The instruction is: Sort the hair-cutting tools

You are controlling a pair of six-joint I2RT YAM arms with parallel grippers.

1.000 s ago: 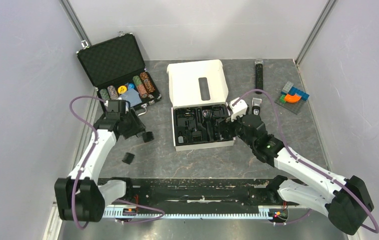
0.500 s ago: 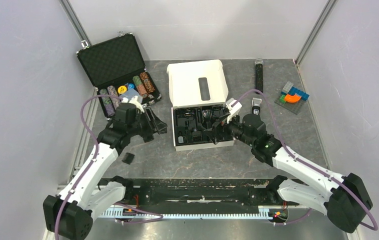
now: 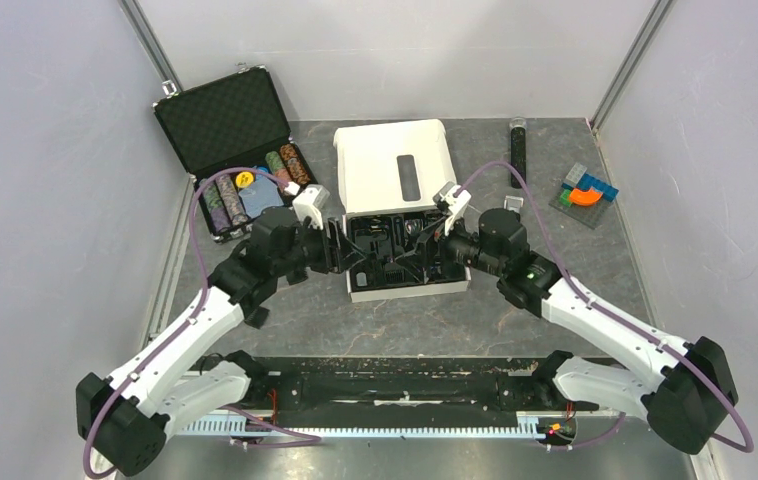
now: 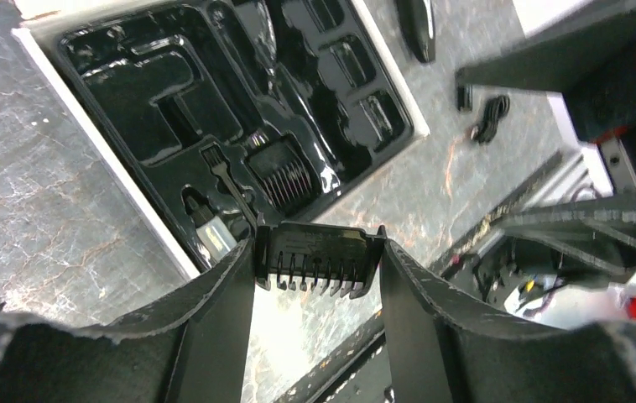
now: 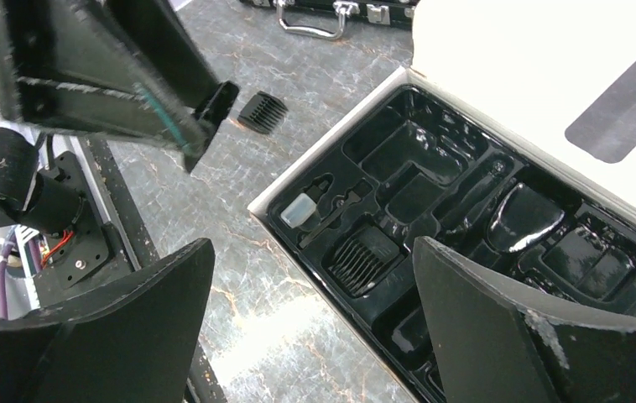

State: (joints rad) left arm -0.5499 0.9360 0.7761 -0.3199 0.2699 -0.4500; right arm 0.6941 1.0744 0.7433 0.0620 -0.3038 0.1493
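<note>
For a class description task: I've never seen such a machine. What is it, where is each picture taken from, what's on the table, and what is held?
Two robot arms, left and right, are bolted to a table, each ending in a two-finger gripper. One picture looks down from above; the other two come from cameras on the wrists. On the table: a white box with a black tray, a case of coloured chips, a black stick, coloured blocks, two loose combs. The left gripper pinches a black comb attachment near the tray's edge. The right gripper hangs open, empty, over the tray.
</note>
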